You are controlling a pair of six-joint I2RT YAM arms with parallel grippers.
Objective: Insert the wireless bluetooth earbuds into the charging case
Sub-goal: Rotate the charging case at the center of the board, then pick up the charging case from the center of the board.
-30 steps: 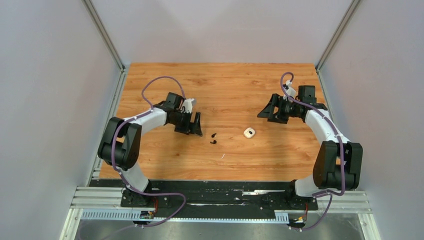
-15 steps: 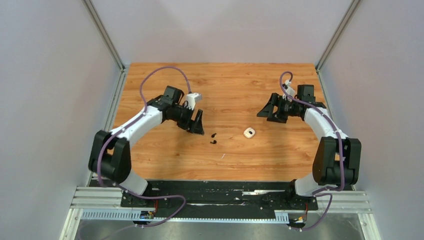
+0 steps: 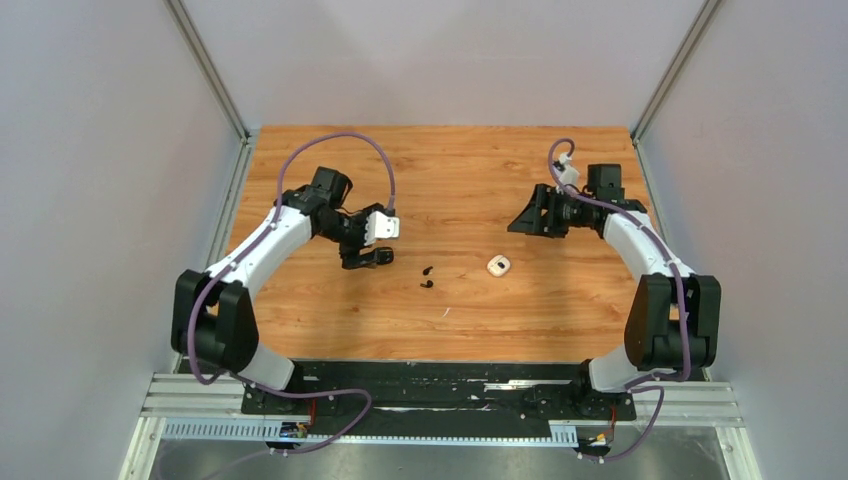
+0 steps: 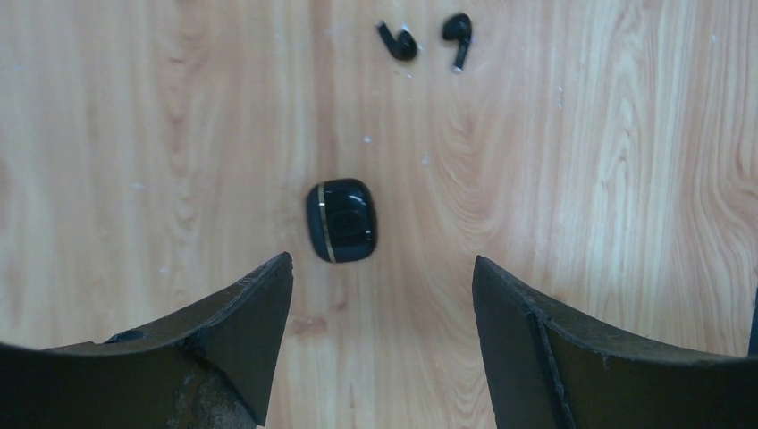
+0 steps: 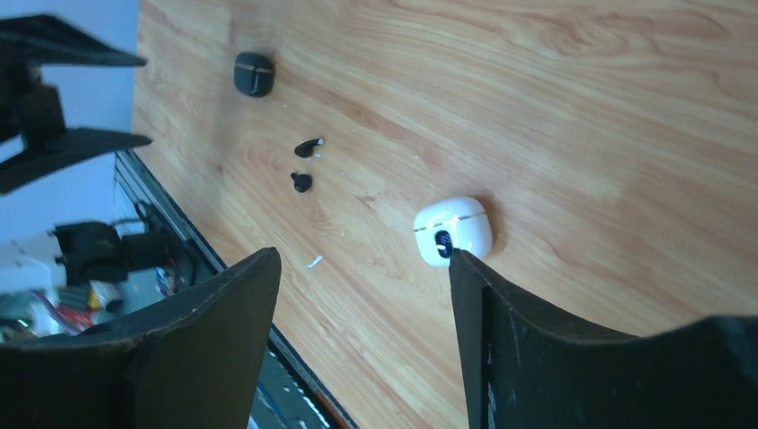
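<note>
Two black earbuds (image 4: 400, 42) (image 4: 459, 31) lie loose on the wood, side by side (image 3: 428, 277), left of the white charging case (image 3: 498, 265). That white case (image 5: 453, 231) is closed and has a dark oval on its front. A black charging case (image 4: 341, 221) with a gold seam, also closed, lies just ahead of my left gripper (image 4: 380, 264), whose jaws are open and empty. In the top view it shows at the tip of the left gripper (image 3: 370, 248). My right gripper (image 5: 362, 255) hangs open and empty, with the white case beyond its right fingertip (image 5: 460, 268).
A tiny white fleck (image 5: 314, 262) lies near the front of the table (image 3: 330, 320). The black case (image 5: 253, 73) and both black earbuds (image 5: 305, 164) also show in the right wrist view. Grey walls enclose the wooden top on three sides.
My left gripper has turned at the wrist and shifted slightly left, away from the black earbuds, its jaws a little narrower. The right gripper moved slightly back and left. Objects have not moved.
</note>
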